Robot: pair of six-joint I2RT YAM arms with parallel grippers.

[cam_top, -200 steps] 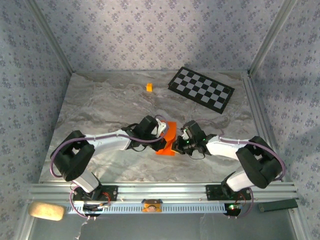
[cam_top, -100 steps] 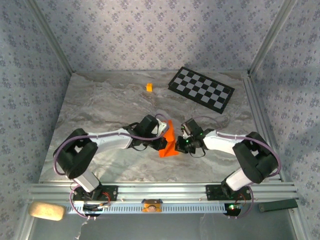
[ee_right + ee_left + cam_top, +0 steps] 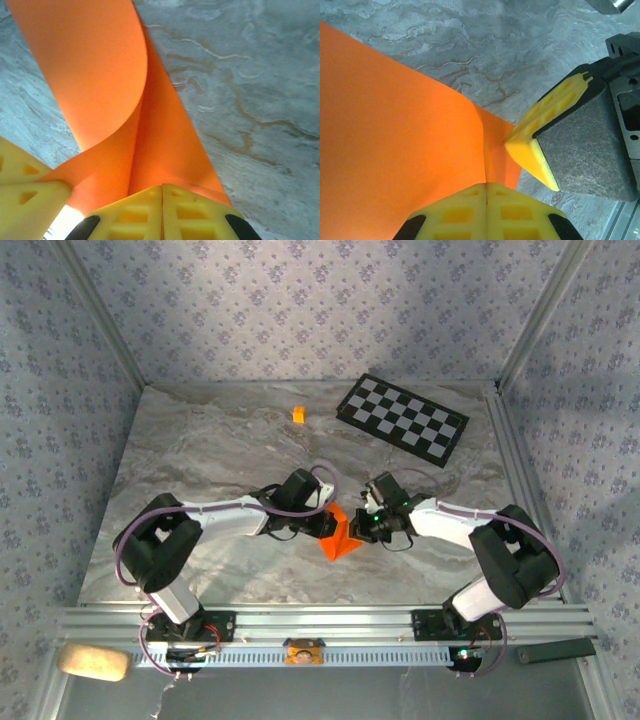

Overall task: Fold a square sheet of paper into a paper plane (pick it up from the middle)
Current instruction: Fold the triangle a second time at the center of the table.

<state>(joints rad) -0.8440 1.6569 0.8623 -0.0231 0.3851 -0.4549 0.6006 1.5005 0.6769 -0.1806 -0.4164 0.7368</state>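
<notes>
Together, left tool (image 3: 486,194) and right tool (image 3: 161,196) pinch curled orange paper (image 3: 395,130).

No legible text, no labels, no brand marks, no numbers or signs readable in any view
</notes>
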